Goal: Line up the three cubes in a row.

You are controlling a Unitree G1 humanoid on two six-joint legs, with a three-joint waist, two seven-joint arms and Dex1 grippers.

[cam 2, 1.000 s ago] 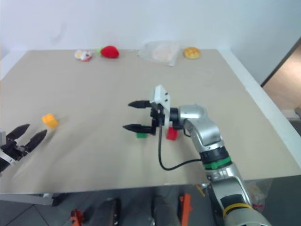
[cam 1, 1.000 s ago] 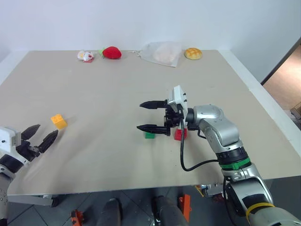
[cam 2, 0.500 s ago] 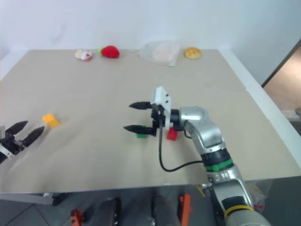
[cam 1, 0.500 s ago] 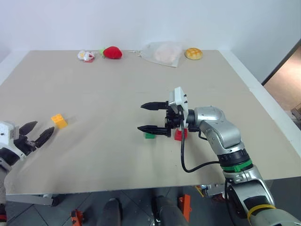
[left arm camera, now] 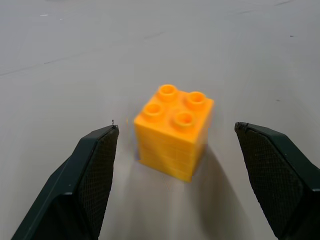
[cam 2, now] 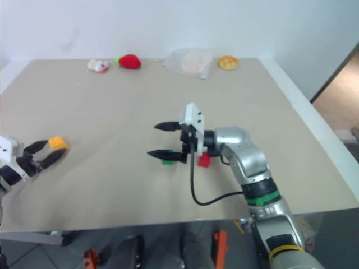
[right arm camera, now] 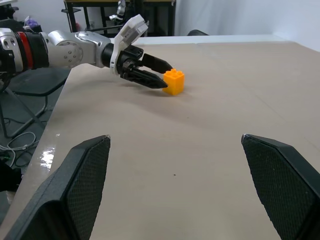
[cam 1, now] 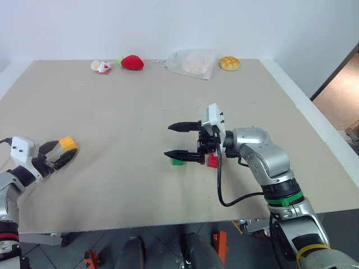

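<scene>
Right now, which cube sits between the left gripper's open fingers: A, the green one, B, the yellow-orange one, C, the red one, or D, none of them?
B: the left gripper has its open fingers on either side of the yellow-orange cube, which stands untouched on the table; the red cube and the green cube lie by the right gripper.

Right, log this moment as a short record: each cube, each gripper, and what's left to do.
yellow-orange cube: upright, studs up, far from the other two, between the open left gripper's fingers, not yet gripped
green cube: mid-table, under the right gripper's fingers
red cube: beside the green one, partly hidden by the right wrist
right gripper: open, empty, above the table
left to do: bring the yellow-orange cube into the row
</scene>
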